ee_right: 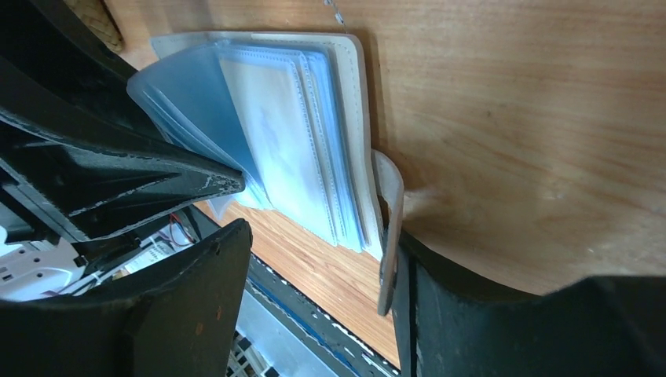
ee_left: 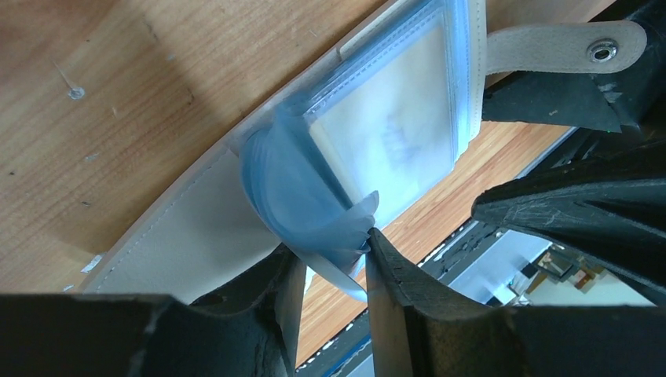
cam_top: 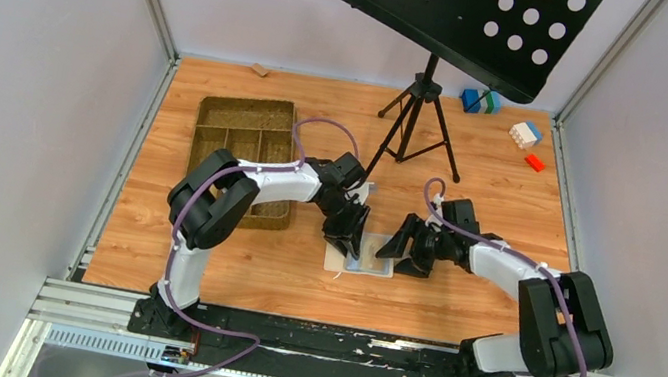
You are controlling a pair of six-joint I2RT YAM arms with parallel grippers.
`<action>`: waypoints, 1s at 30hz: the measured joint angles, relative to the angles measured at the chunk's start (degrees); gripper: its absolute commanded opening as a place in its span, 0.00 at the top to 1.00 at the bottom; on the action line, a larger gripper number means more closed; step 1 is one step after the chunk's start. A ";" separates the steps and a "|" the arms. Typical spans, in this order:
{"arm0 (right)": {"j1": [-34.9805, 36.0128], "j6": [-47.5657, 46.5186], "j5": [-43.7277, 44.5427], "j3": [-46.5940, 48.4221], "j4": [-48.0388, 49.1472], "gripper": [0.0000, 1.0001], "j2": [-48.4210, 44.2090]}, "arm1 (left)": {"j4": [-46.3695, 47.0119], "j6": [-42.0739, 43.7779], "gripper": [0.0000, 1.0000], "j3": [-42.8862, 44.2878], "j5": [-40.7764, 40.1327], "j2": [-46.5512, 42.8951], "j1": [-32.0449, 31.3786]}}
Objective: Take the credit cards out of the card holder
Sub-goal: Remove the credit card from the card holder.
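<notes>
On a wooden table (cam_top: 454,299), an opened cream-beige folding card holder (cam_top: 376,269) is laid at centre. Its light-blue plastic sleeves (ee_left: 298,181) are pinched by the left gripper (ee_left: 334,255) from eleven o'clock. Its snap tab (ee_right: 390,196) is flanked by the parted jaws of the right gripper (ee_right: 318,267) at two o'clock.

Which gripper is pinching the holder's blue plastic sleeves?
The left gripper: it pinches the curled blue sleeves of the card holder. The right gripper stands open beside the closure tab.
</notes>
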 measured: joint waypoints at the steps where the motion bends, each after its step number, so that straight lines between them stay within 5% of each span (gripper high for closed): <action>1: -0.09 0.68 -0.44 -0.44 1.18 0.39 0.04 | 0.13 0.00 0.61 -0.15 0.31 0.07 0.07; 11: -0.17 4.79 -2.08 -6.97 11.26 0.47 -3.58 | 1.07 0.44 0.61 -0.72 3.32 0.81 1.03; 21: -0.17 6.88 -3.19 -8.92 15.96 0.26 -8.31 | 1.25 0.70 0.62 -0.72 4.07 1.03 1.03; 27: 0.24 6.08 -4.72 -8.22 16.28 0.41 -3.89 | 1.33 0.66 0.62 -0.72 4.24 1.05 1.03; 30: 0.24 6.01 -5.90 -7.82 16.70 0.39 -3.67 | 1.33 0.63 0.62 -0.72 4.24 1.05 1.03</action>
